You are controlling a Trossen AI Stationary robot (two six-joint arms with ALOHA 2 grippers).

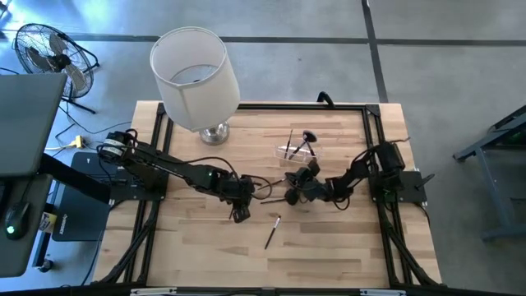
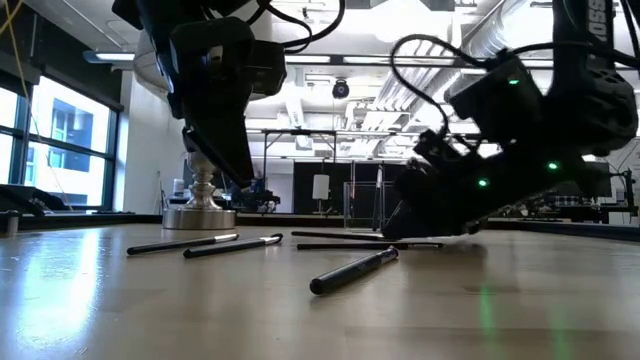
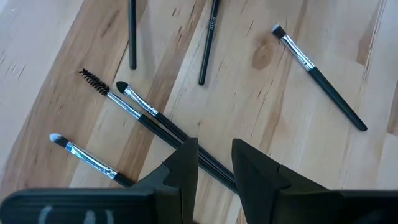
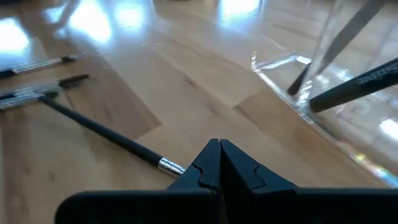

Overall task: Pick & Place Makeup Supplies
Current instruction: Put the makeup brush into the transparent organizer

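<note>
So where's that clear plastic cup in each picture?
High view: clear cup, right of the lamp base.
Low view: far centre, again right of the lamp base.
Left wrist view: not in it.
Right wrist view: clear cup, holding brushes.

Can't read any text: small white print on a dark pencil (image 3: pixel 210 37) and on another handle (image 4: pixel 367 79), both too blurry.

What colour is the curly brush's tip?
Black, seen best in the left wrist view: spoolie brush.
</note>
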